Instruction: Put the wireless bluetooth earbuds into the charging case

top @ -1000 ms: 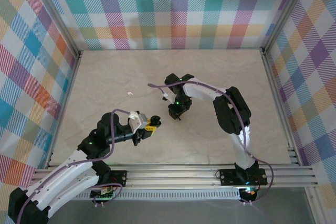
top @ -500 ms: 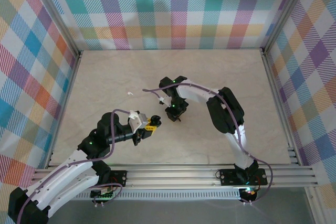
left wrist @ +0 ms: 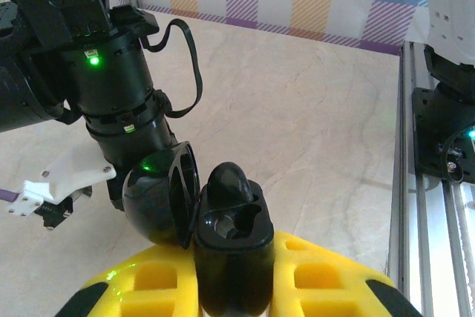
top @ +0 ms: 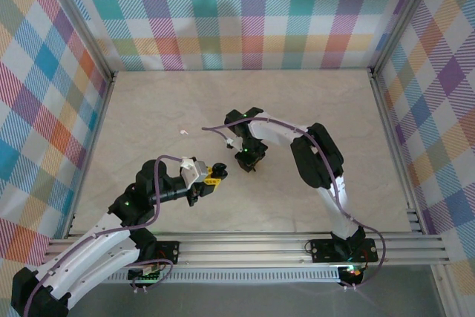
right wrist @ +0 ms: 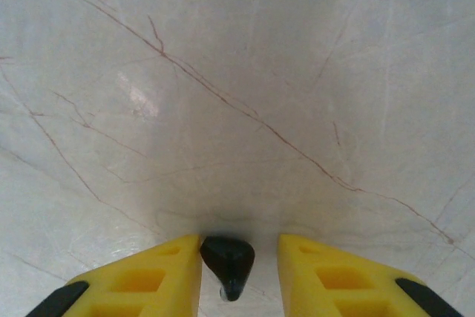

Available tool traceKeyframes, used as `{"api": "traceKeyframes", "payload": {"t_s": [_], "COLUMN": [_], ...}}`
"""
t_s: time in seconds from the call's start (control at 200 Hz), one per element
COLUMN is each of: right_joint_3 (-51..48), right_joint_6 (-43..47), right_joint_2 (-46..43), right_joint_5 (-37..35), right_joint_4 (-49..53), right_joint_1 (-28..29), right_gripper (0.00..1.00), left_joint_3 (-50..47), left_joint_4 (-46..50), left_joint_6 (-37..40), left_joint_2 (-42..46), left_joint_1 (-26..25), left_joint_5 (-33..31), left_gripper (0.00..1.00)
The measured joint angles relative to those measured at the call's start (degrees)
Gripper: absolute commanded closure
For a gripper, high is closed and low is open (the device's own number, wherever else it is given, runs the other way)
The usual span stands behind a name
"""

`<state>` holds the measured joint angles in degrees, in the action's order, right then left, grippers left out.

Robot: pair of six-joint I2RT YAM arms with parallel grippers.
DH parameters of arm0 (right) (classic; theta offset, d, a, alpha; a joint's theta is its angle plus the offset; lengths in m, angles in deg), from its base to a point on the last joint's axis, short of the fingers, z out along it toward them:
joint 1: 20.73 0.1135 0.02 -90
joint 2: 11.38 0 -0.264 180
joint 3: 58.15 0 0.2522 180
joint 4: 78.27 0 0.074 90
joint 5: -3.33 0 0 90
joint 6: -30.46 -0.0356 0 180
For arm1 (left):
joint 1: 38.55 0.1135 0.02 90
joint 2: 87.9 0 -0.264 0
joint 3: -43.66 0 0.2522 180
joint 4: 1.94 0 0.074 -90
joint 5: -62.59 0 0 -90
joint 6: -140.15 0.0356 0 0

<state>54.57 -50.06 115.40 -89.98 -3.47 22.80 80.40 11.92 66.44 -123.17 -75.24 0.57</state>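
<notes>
As the right gripper (right wrist: 237, 249) hangs low over the pale, veined marble-look tabletop (right wrist: 312, 72), its yellow plastic fingers (right wrist: 141, 280) stand partly open on either side of a tiny, glossy black earbud (right wrist: 227, 259) lying on the surface. One pad sits just beside the bud head, a gap shows on the other side, and no grip is made yet. Near it, toward the robot's left, the left gripper (top: 214, 174) is clamped tight on a small, glossy black charging case (left wrist: 231, 246), whose round hinged lid (left wrist: 172, 192) is swung open. A second black earbud (left wrist: 226, 182) appears seated in the far well, its head standing proud. The near well (left wrist: 237, 224) looks empty.

The loose bud is judged very light, hard and slick, with rounded faces that could squirt out from flat pads or roll as they close. The safest hold looks to be squarely across the bulbous head, leaving the stem free to enter the well. The case, smooth and rigid, seems securely pinched by its lower body, clear of the lid and both wells.
</notes>
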Motion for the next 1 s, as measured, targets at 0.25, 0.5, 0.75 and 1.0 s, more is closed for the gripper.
{"api": "traceKeyframes", "payload": {"t_s": [0.25,0.5,0.75,1.0], "right_joint_3": [2.49,3.39,3.26,-0.83], "right_joint_6": [-0.46,-1.31,-2.12,-5.68], "right_joint_2": [1.64,2.19,1.95,-1.55], "right_joint_5": [-0.59,-1.86,-2.10,-2.08], "right_joint_4": [2.34,3.13,2.91,-1.75], "right_joint_1": [0.20,0.33,0.33,-0.20], "right_gripper": [0.67,0.81,0.87,0.91], "left_joint_3": [0.00,0.09,0.09,0.09], "left_joint_4": [0.59,2.14,2.64,1.97], "left_joint_6": [0.00,0.00,-0.31,-2.01], "left_joint_2": [0.63,1.36,1.38,0.81], "left_joint_1": [0.00,0.00,0.00,0.00], "left_joint_5": [-0.02,-0.02,-0.02,0.00], "left_gripper": [1.00,1.00,1.00,1.00]}}
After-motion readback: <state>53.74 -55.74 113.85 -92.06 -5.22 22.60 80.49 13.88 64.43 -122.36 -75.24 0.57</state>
